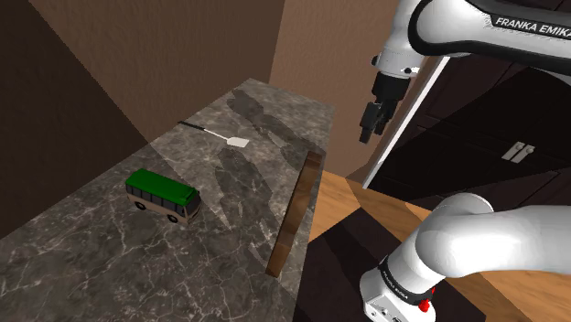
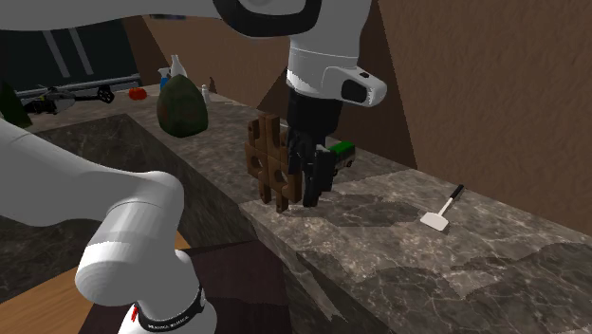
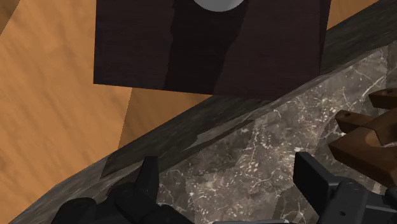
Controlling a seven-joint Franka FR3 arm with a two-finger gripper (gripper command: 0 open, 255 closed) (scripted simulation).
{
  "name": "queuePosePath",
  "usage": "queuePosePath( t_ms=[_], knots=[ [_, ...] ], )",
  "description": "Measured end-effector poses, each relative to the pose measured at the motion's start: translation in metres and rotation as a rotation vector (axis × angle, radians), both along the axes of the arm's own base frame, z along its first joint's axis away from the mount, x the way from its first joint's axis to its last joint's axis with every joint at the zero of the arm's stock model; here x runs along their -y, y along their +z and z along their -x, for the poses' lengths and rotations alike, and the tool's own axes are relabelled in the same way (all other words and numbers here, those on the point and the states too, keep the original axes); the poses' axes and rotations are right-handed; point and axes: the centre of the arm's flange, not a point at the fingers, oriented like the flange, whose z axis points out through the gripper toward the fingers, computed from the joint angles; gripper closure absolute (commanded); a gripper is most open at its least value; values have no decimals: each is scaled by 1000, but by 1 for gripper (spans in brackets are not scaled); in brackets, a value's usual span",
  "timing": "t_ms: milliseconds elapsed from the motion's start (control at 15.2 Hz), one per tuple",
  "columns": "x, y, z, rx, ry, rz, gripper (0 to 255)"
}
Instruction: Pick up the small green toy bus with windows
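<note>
Hovering above the counter's (image 1: 110, 265) edge, my claw (image 1: 370, 121) spread apart and empty, ready for the green bus (image 1: 163, 195), well apart at the shoulder view's eight o'clock.

A home kitchen is suggested: a long grey veined stone countertop (image 1: 229, 265) is set against plain brown walls (image 1: 183, 46), a small white spatula with a black handle (image 2: 441, 211) is laid on it, and dark cabinet doors (image 1: 494, 128) and an orange-brown wooden floor (image 3: 44, 127) are seen beside it.
</note>
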Motion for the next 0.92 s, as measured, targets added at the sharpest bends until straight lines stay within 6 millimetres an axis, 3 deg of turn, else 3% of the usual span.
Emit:
queuePosePath(
  t_ms=[264,924],
  knots=[
    [-22,-8,-16,8,21,1,0],
    [-125,-55,-77,50,121,7,0]
  ],
)
